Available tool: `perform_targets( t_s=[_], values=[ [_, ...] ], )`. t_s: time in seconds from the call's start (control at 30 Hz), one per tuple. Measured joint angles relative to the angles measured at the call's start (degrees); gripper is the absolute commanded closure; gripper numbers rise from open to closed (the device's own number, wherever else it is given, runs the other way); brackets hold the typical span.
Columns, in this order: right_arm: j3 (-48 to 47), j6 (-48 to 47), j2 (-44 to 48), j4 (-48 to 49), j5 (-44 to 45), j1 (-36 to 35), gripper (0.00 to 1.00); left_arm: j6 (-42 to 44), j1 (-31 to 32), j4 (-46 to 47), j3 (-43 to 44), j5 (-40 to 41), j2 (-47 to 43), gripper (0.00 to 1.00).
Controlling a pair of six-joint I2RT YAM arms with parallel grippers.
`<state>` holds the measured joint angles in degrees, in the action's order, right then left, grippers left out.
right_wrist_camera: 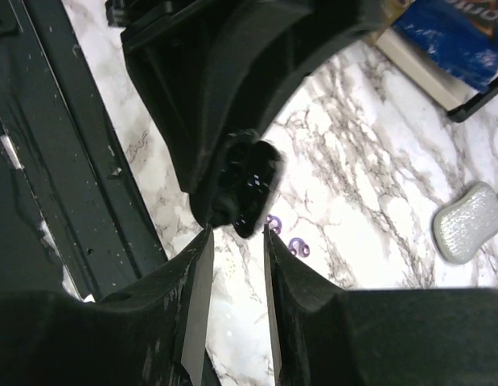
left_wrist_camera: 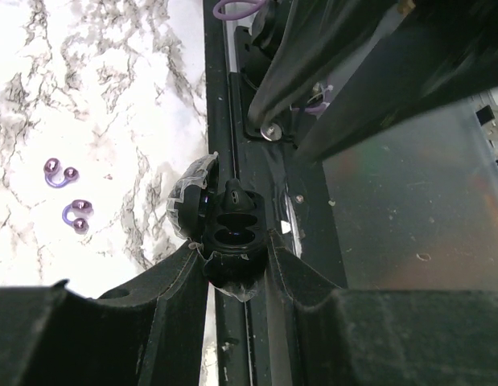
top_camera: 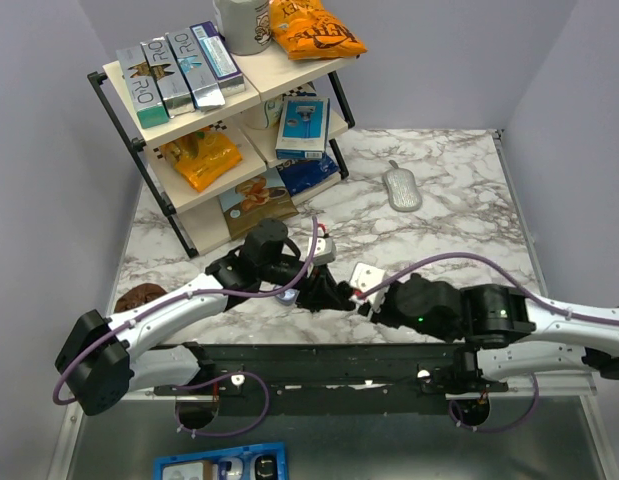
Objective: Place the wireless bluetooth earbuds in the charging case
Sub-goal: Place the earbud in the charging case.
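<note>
the left pincer [left_wrist_camera: 236, 261] is clamped on the charging case [left_wrist_camera: 232, 229], one finger pressed on each side of its lower half. the case hangs above the marble worktop [top_camera: 449, 200], behind the black rail where the arms are bolted. its lid [left_wrist_camera: 187, 203] is swung open to the side and two dark wells show in the body. in this shadow the case looks nearly black, so i cannot tell its true colour from the wrist views.

the right pincer [right_wrist_camera: 236, 235] is apart, with bare marble showing in the gap and nothing between the fingers. its tips sit just beside the case, close under it in its own view, but i cannot tell if they touch.

the purple earbuds [left_wrist_camera: 70, 172] lie loose on the worktop, near each other and a little apart from the case, each one two small beads joined by a curved band.

further back on the worktop lies a grey oval object [top_camera: 401, 187], well apart from the arms. a three-tier rack [top_camera: 251, 100] stocked with boxes and orange snack bags stands in the far left corner.
</note>
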<state>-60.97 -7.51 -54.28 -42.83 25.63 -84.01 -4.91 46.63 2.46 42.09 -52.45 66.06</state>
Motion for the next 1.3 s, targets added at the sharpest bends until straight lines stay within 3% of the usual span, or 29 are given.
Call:
perform_targets(
  t_s=[0.1,0.23,0.3,0.53,0.73,1.3],
  values=[
    [-0.17,1.18,4.48,0.52,1.33,0.0,0.59,-0.81,0.0,1.16,-1.09,0.81,-0.17,1.0],
    [-0.2,3.87,9.01,2.12,4.22,0.0,0.78,-2.62,0.0,4.72,-3.48,2.75,-1.18,1.0],
    [-0.02,6.03,10.1,2.97,6.14,0.0,0.8,-3.67,0.0,6.86,-4.83,3.93,-1.97,1.0],
    [3.85,14.34,8.07,4.57,8.68,0.0,0.79,-7.93,3.15,23.37,-15.8,12.79,-8.26,1.0],
    [5.33,16.74,5.7,6.29,8.07,0.0,0.95,-8.2,7.02,28.44,-17.27,19.21,-8.7,1.0],
    [5.31,17.16,2.4,6.71,8.48,0.0,0.97,-7.67,8.63,30.47,-17.29,23.56,-9.92,1.0]
  ],
)
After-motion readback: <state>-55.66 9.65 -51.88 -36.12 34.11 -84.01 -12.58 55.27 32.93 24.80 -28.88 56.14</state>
